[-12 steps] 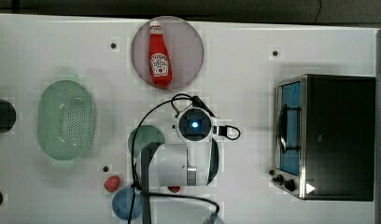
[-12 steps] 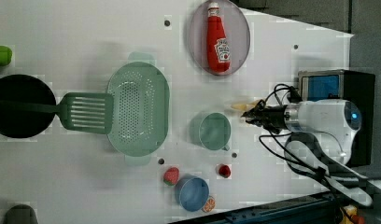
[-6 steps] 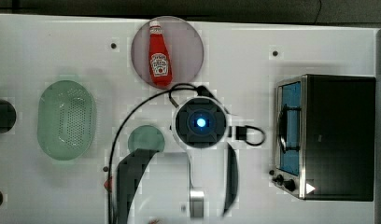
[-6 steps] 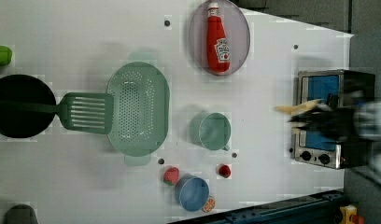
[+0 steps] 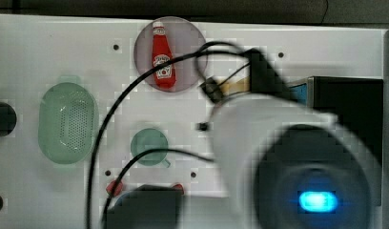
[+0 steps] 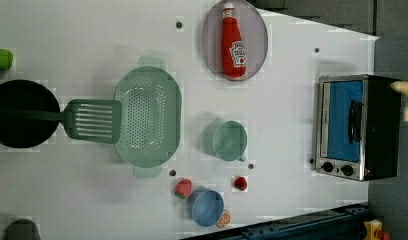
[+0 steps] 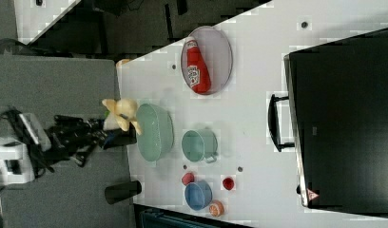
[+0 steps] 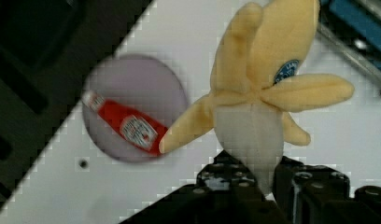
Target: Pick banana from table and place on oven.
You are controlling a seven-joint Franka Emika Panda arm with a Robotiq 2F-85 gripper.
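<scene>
The banana [image 8: 258,98], a pale yellow peeled plush, stands up between my gripper's [image 8: 261,184] black fingers, which are shut on its lower end. In the left view the banana [image 6: 406,90] hangs at the left view's right edge, beside the black top of the oven [image 6: 357,127]. In the right view the banana [image 7: 121,113] and gripper [image 7: 117,124] are raised well above the white table [image 7: 258,61], far from the oven [image 7: 344,118]. In the top view my blurred arm [image 5: 288,157] covers part of the oven [image 5: 350,109], with a sliver of the banana [image 5: 238,86] beside it.
A ketchup bottle [image 6: 233,42] lies on a grey plate [image 6: 257,30]. A green colander [image 6: 147,120], green spatula [image 6: 89,120] and black pan [image 6: 19,120] sit on the left view's left. A green mug [image 6: 228,141], blue bowl [image 6: 206,207], strawberry [image 6: 182,188] and orange slice [image 6: 223,219] lie nearby.
My arm has risen and carried the banana from beside the green mug toward the oven, to the left view's right edge. It now looms large and blurred in the top view.
</scene>
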